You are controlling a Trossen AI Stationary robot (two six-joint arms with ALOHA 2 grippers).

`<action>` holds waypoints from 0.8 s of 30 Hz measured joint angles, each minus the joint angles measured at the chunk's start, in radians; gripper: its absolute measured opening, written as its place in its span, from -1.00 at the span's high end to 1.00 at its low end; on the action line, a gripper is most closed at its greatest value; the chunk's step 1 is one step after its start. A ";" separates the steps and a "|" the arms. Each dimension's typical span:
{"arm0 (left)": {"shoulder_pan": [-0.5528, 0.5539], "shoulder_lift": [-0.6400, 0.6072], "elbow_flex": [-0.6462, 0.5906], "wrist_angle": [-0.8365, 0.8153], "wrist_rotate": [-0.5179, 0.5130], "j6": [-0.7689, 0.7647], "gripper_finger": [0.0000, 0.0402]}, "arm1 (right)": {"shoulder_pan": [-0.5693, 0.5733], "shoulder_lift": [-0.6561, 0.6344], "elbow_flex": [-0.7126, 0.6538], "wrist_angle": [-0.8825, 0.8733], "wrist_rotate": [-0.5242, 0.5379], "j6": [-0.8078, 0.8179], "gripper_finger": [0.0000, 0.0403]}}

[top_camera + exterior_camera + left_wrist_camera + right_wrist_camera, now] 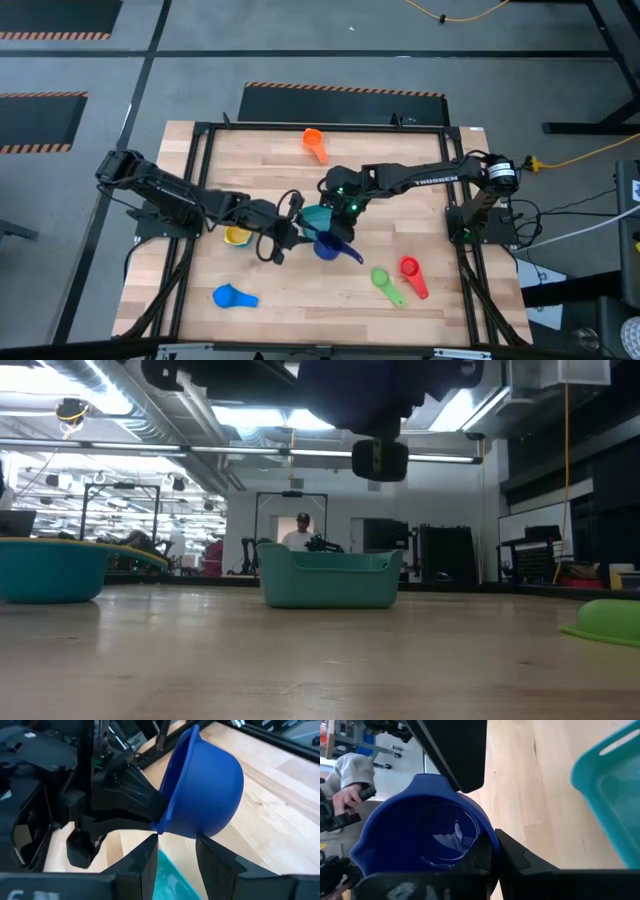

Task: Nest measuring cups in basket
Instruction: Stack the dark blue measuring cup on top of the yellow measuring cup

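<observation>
The dark blue measuring cup (205, 790) hangs tipped on its side over the table's middle, with my right gripper (492, 847) shut on it. Just beyond it, toward the far edge, the teal basket (316, 217) stands on its flat bottom (330, 600). My left gripper (177, 840) points at the cup from the table's left, fingers apart, and the basket's teal (167, 877) shows low between them. The yellow cup (237, 236), light blue cup (233, 296), green cup (385, 283), red cup (412, 275) and orange cup (314, 145) lie loose on the wood. My right gripper pinches the dark blue cup's rim (161, 817), one finger inside the bowl and one outside (520, 862). It comes from the table's right, slanting down. The cup is lifted clear, tipped with its mouth toward the gripper. My left gripper: its fingers do not touch the basket.
A black frame (200, 180) runs around the wooden table top. Bare wood lies between the basket and the near edge. A person's hand in a grey sleeve (350, 785) shows beyond the table in the right wrist view.
</observation>
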 joint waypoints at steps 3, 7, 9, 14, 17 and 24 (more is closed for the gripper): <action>-0.008 0.000 0.000 0.020 -0.010 0.001 0.37 | 0.003 0.000 0.000 0.001 -0.013 -0.001 0.93; -0.013 0.000 0.000 0.039 -0.018 0.002 0.37 | 0.010 0.000 0.000 0.003 -0.019 -0.021 0.93; -0.013 0.000 0.000 0.042 -0.022 0.002 0.37 | 0.013 0.000 -0.001 0.001 -0.016 -0.026 0.93; -0.013 0.000 0.000 0.072 -0.022 0.000 0.37 | 0.026 0.000 -0.001 0.000 -0.011 -0.084 0.93; -0.018 0.000 0.000 0.091 -0.015 0.000 0.37 | 0.030 0.000 -0.001 -0.001 -0.011 -0.127 0.93; -0.038 0.000 0.000 0.101 -0.014 0.000 0.37 | 0.029 0.000 -0.002 -0.002 -0.011 -0.163 0.93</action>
